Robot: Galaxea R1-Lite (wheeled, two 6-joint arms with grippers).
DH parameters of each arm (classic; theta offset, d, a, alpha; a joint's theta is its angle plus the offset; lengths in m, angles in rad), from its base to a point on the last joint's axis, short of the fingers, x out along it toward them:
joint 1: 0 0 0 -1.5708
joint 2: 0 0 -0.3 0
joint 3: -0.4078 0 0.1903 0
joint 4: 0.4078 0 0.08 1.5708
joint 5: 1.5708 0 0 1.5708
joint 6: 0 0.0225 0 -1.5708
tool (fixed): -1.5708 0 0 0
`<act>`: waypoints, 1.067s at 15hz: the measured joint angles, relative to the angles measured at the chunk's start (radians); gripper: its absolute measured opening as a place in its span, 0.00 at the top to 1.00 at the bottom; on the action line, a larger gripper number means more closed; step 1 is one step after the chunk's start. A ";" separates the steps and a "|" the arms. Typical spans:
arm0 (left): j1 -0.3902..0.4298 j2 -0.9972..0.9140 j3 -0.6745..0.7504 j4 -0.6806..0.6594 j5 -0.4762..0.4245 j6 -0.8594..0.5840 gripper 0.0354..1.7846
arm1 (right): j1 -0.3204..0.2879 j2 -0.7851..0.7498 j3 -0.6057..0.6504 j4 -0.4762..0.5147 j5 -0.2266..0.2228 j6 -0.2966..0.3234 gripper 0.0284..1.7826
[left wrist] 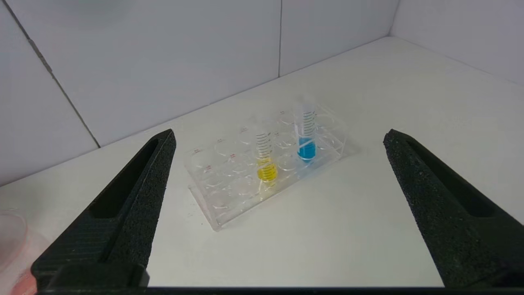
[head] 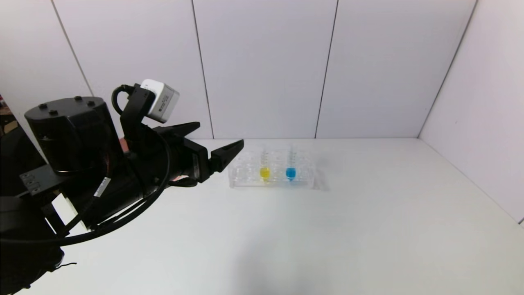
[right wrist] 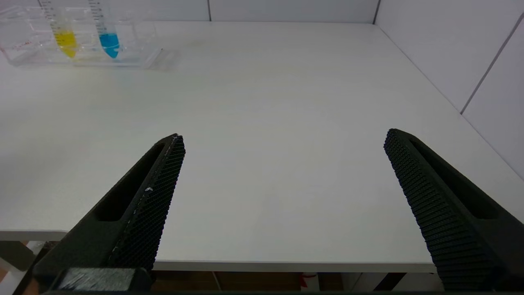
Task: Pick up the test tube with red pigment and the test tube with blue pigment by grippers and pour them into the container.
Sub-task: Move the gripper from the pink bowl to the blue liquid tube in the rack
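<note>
The test tube with blue pigment [head: 290, 170] [left wrist: 306, 139] [right wrist: 108, 37] stands upright in a clear rack [head: 245, 180] [left wrist: 217, 192] [right wrist: 139, 57] toward the back of the white table. My left gripper [head: 219, 134] [left wrist: 279, 135] hangs open in the air just left of the rack, aimed at it, with nothing between its fingers. My right gripper [right wrist: 284, 135] is open and empty over the table's near edge, far from the rack. The test tube with red pigment is out of view.
A yellow-liquid tube [head: 265, 170] [left wrist: 266, 164] [right wrist: 65, 37] stands in the rack beside the blue one. The container, pinkish and translucent [left wrist: 10, 241], shows partly at the edge of the left wrist view. White walls close in the back and right.
</note>
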 joint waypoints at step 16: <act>-0.158 0.386 -0.219 0.011 0.109 -0.043 0.01 | 0.000 0.000 0.000 0.000 0.000 0.000 0.00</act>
